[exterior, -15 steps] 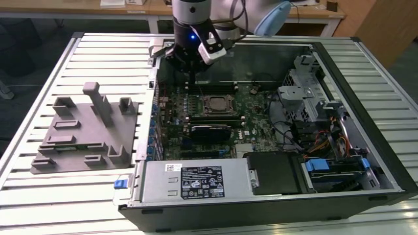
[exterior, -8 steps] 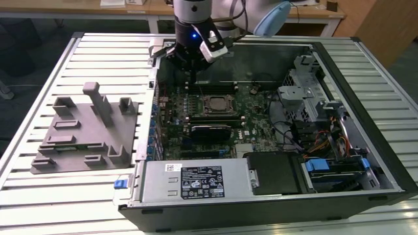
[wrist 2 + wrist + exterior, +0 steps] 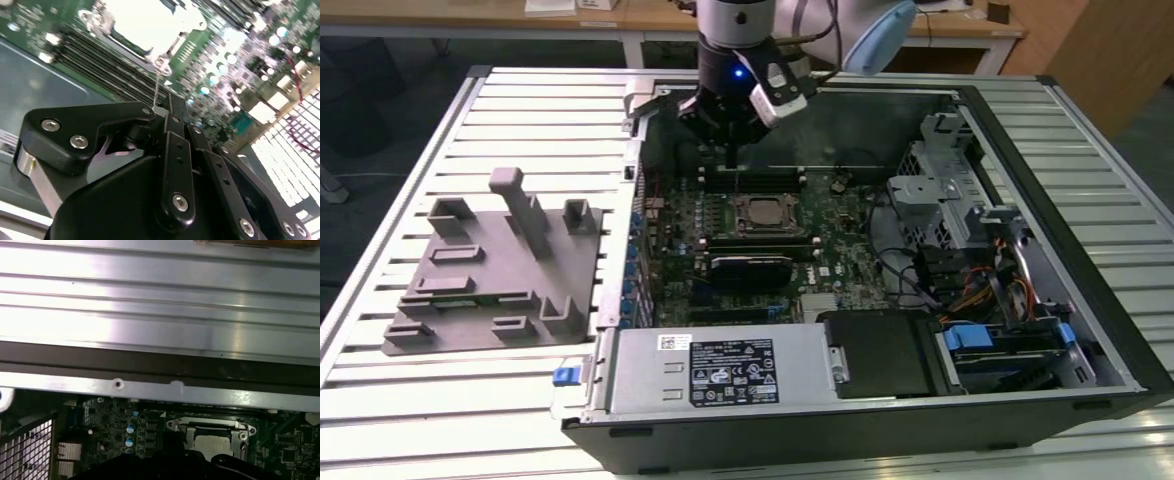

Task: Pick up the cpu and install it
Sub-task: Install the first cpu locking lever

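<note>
One black pincer (image 3: 728,150) hangs inside the open computer case (image 3: 1067,330), just above the motherboard (image 3: 834,250) and behind the socket (image 3: 767,214). Its fingers look drawn together and hold nothing. The cpu (image 3: 765,211) already lies in that socket, its pale silver top showing in the first wrist view (image 3: 212,444). Placement looks done; my judgement is that securing the socket's frame remains.

Overhead exterior; wrist views near motherboard (image 3: 761,240)

I see the open black computer case (image 3: 1067,330) on the slatted metal bench (image 3: 400,400). The large grey plastic fixture (image 3: 494,270) lies beside it, on the exterior view's left.
</note>
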Controlling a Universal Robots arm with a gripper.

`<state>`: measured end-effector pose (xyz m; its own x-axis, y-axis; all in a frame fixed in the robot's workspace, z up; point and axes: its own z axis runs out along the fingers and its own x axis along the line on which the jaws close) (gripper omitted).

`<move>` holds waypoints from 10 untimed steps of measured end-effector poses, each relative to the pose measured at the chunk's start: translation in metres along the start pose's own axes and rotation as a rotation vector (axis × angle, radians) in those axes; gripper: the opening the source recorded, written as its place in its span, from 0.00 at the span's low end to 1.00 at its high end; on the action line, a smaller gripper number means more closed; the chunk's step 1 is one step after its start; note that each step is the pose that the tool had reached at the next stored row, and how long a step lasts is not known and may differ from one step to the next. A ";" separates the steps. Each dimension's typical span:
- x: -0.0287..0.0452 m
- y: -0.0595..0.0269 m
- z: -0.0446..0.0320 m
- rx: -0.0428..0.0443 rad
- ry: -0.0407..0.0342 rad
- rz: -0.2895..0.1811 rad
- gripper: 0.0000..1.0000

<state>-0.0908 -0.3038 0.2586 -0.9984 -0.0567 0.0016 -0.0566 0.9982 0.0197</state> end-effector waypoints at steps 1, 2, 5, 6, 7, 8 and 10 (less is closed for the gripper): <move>-0.0043 -0.0003 0.0003 0.0000 0.0000 -0.001 0.11; -0.0085 -0.0005 0.0006 0.0000 0.0002 -0.003 0.11; -0.0127 -0.0009 0.0012 -0.0002 0.0004 -0.005 0.11; -0.0127 -0.0014 0.0013 -0.0020 0.0005 -0.005 0.11; -0.0126 -0.0023 0.0015 -0.0118 -0.0002 -0.005 0.11; -0.0126 -0.0029 0.0018 -0.0248 -0.0010 -0.005 0.11; -0.0125 -0.0047 0.0024 -0.0416 -0.0024 -0.005 0.11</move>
<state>-0.0781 -0.3077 0.2561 -0.9981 -0.0614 -0.0010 -0.0613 0.9962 0.0612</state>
